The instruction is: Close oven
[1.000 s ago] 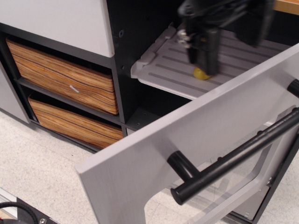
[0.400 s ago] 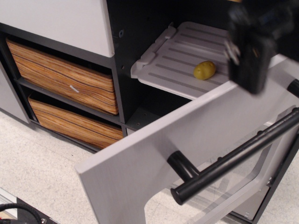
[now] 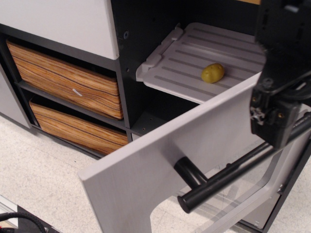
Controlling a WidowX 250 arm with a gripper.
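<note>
Now sitting lower and nearer than a moment ago: gripper (image 3: 276,127), down at the right edge, in front of the door's outer face and overlapping the black bar handle (image 3: 228,172). Fingers not showing clearly, so cannot tell if open or closed. Oven (image 3: 146,170) at centre, its grey door hanging open and sloping down toward the camera. Behind the door, white ribbed rack (image 3: 194,63) lying in the dark interior, carrying a small yellow object (image 3: 213,73). Further left, two wood-grain drawers (image 3: 68,82) stacked in the cabinet.
</note>
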